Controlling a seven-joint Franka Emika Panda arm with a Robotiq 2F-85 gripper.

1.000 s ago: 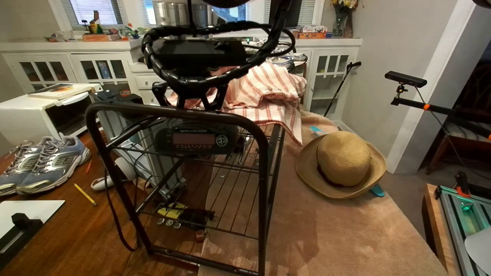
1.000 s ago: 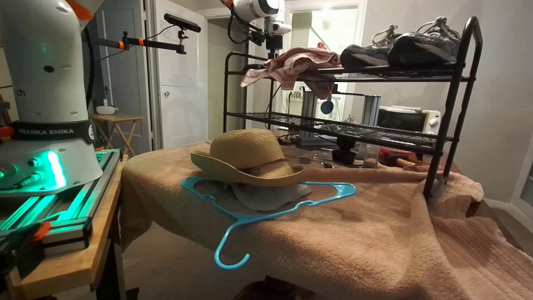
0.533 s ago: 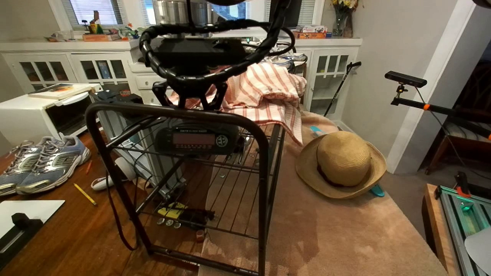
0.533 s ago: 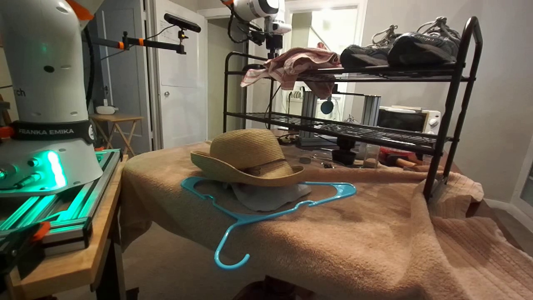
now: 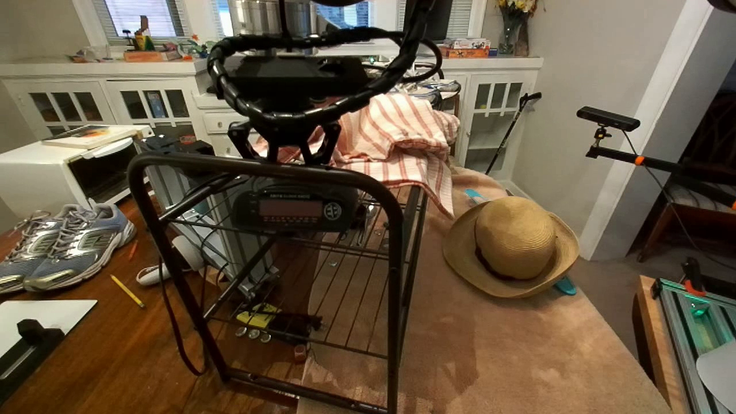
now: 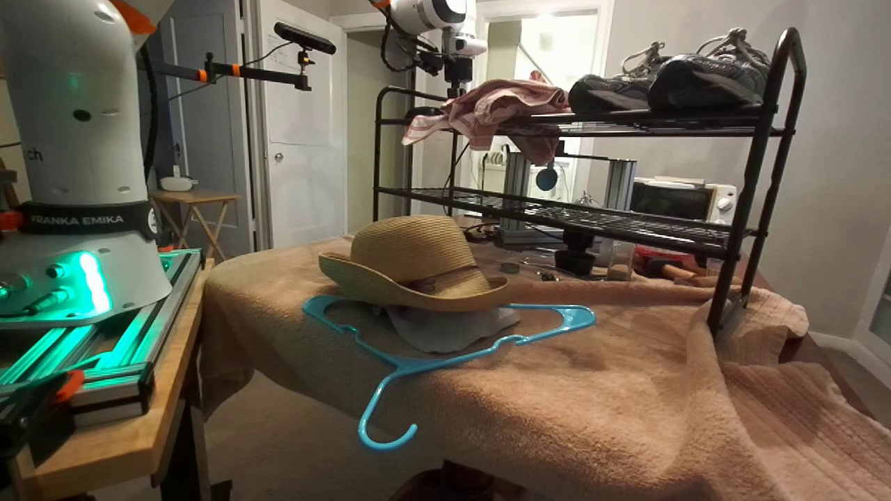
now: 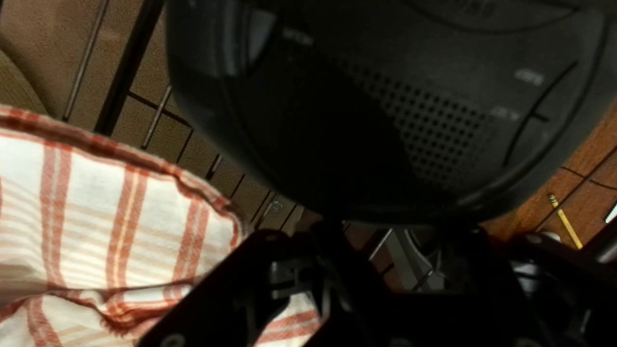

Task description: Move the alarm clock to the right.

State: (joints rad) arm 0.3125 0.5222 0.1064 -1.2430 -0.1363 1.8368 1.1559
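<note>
Cable loop (image 5: 382, 86) slightly higher now; alarm clock (image 5: 290, 208), towel (image 5: 397, 135) atop rack (image 5: 395, 276).

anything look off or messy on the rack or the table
Nothing looks broken or spilled. The striped cloth lies crumpled rather than folded, drooping over the edge of the rack. Oddly, a blue hanger pokes out from under the straw hat. The alarm clock has a blank-looking display, perhaps unplugged.

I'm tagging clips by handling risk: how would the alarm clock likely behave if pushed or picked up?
The alarm clock would probably feel stiff, since it looks like hard plastic. Low and wide, it seems more apt to slide than tip or roll. Its smooth, rounded edges might prove slippery to grip.
</note>
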